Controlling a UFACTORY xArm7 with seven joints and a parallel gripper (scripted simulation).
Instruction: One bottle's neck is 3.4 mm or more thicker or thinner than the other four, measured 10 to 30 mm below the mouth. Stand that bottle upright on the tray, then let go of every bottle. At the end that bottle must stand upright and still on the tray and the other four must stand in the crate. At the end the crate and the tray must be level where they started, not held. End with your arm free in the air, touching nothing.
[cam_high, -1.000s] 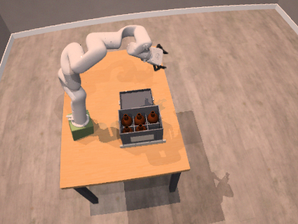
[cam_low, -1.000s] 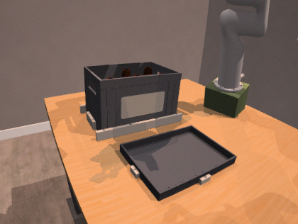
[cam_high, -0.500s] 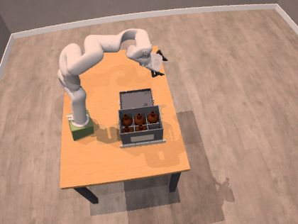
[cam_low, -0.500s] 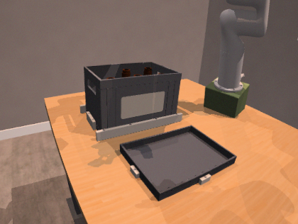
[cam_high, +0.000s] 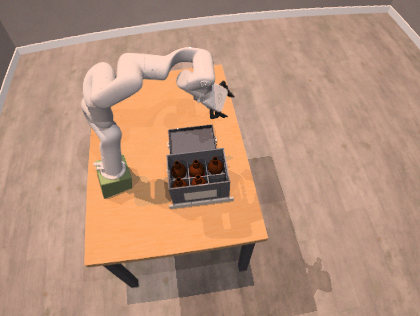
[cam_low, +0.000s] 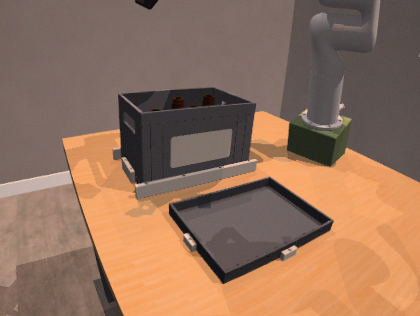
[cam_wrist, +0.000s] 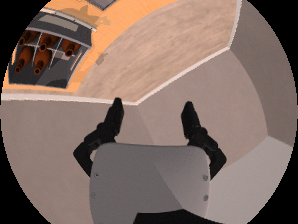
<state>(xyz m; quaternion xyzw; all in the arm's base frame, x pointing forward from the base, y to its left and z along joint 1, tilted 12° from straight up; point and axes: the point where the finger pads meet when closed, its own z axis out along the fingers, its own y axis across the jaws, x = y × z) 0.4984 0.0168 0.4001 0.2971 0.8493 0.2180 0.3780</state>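
My gripper (cam_high: 228, 105) (cam_wrist: 153, 106) is open and empty, high near the table's right edge in the top view. The dark grey crate (cam_high: 176, 194) (cam_low: 200, 121) (cam_wrist: 30, 80) stands level. Its tray-side row holds a left bottle (cam_high: 177, 170), a middle bottle (cam_high: 196, 169) (cam_wrist: 47, 41) and a right bottle (cam_high: 215, 166) (cam_wrist: 70, 47). The other row holds a left bottle (cam_high: 179, 184) (cam_wrist: 22, 61) and a middle bottle (cam_high: 198, 182) (cam_wrist: 41, 62); its right compartment is empty. All are brown. Neck differences are too small to tell. The tray (cam_high: 192, 141) (cam_low: 260, 215) lies level and empty.
Pale rails (cam_high: 202, 203) (cam_low: 197, 179) lie along the crate's base. Small pale blocks (cam_low: 190, 242) (cam_low: 289, 253) sit against the tray. The arm's green base block (cam_high: 115, 184) (cam_low: 319, 137) stands on the wooden table (cam_high: 150, 225) (cam_low: 370, 200).
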